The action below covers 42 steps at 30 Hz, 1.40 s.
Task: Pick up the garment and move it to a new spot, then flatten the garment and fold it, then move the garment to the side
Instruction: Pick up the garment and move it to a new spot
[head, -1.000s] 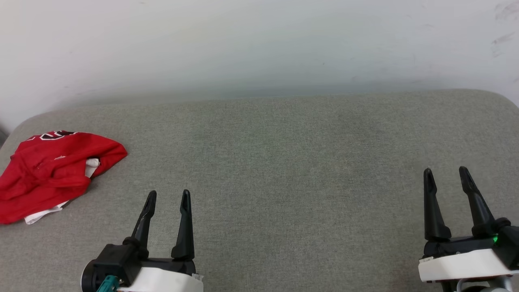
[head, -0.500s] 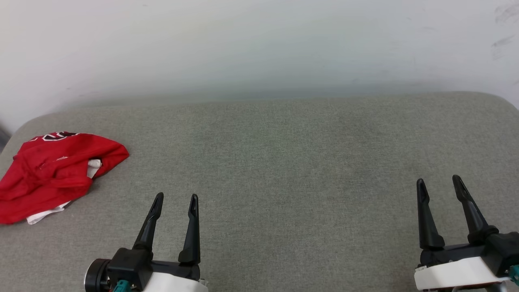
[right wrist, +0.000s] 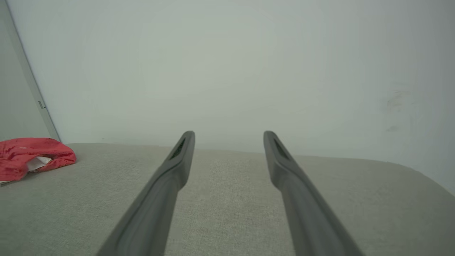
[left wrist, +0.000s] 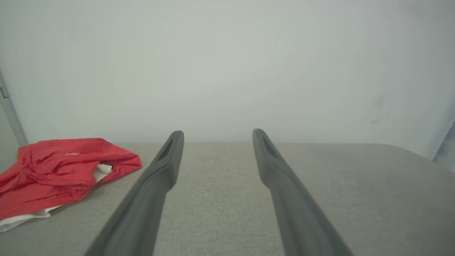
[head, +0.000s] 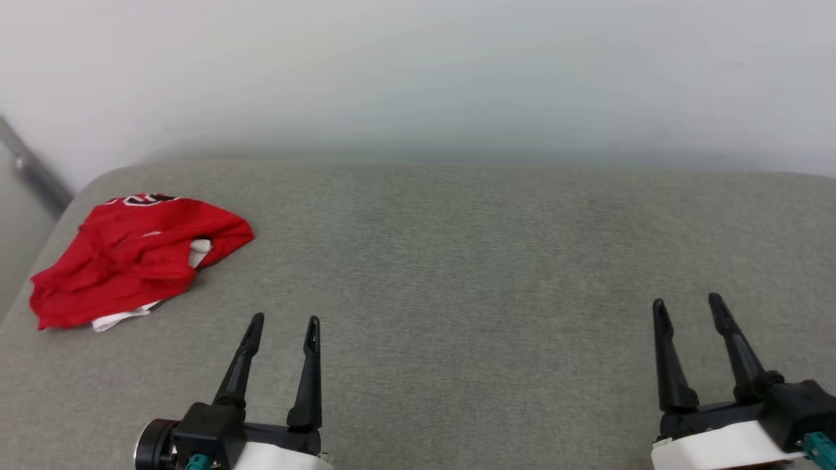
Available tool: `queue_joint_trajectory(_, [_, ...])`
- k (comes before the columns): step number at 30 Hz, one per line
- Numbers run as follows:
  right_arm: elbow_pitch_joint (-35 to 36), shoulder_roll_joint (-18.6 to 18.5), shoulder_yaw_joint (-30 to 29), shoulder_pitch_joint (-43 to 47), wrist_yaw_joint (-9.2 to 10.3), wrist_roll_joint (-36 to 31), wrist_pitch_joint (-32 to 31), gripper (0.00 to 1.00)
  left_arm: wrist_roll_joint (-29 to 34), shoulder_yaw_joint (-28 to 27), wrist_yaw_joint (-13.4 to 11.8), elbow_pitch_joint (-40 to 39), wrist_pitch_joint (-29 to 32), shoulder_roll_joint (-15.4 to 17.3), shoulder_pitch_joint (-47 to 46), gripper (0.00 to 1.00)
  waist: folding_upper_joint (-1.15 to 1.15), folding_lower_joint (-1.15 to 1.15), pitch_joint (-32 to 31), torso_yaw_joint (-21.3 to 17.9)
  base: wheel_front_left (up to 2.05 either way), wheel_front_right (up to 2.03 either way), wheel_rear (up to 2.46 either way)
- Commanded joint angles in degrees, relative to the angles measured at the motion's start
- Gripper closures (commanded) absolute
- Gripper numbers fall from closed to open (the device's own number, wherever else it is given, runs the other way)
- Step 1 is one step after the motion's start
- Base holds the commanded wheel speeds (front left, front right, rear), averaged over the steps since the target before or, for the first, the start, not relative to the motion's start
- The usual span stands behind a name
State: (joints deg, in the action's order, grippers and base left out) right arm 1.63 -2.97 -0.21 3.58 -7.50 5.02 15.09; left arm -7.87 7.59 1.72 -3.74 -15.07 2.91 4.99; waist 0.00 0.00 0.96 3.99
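The garment (head: 134, 258) lies crumpled in a red heap at the far left of the grey cushioned surface, with white fabric poking out and a bit of black-and-white lettering at its far edge. The left wrist view has the garment (left wrist: 60, 170) at its left, and the right wrist view catches the garment (right wrist: 33, 156) at its left edge. My left gripper (head: 285, 320) hovers open near the front, to the right of the heap and apart from it. Far to the right, my right gripper (head: 687, 302) is open with nothing between its fingers.
The grey fabric surface (head: 457, 261) runs wide between the grippers and back to a pale wall (head: 418, 78). Its left end rounds off just beyond the garment, where a grey strip (head: 36, 173) runs down the wall.
The head camera has turned left, so the whole picture has shifted right. Both grippers have drawn back a little toward the bottom edge and stay open. The garment lies as before.
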Motion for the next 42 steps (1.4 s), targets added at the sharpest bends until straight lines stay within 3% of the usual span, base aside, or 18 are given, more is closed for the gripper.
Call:
queue_joint_trajectory(1, [-0.30, 0.16, 0.64, 0.71, 0.02, 0.29, 0.12, 0.00, 0.05, -0.29, -0.25, 0.00, -0.16, -0.03, 0.66, 0.00, 0.00, 0.00, -0.23, 1.86, 0.00, 0.00, 0.00])
queue_joint_trajectory(24, [-1.98, 0.12, 5.35, 0.48, 0.02, 2.44, 0.12, 0.00, 0.91, -1.77, -0.07, -0.81, -0.16, -0.04, 1.85, 0.00, 0.00, 0.00, -0.50, 19.70, 0.00, 0.00, 0.00])
queue_joint_trajectory(36, [-2.26, 0.12, 5.69, 1.04, 0.02, 3.53, 0.12, 0.00, 1.09, -1.76, -0.03, -1.12, -0.16, -0.04, 2.79, 0.00, 0.00, 0.00, -1.44, 22.51, 0.00, 0.00, 0.00])
queue_joint_trajectory(42, [-2.07, 0.12, 5.88, 0.43, 0.02, 3.52, 0.12, 0.00, -1.78, -2.89, -0.06, -0.75, -0.16, -0.04, 2.42, 0.00, 0.00, 0.00, -0.79, 22.29, 0.00, 0.00, 0.00])
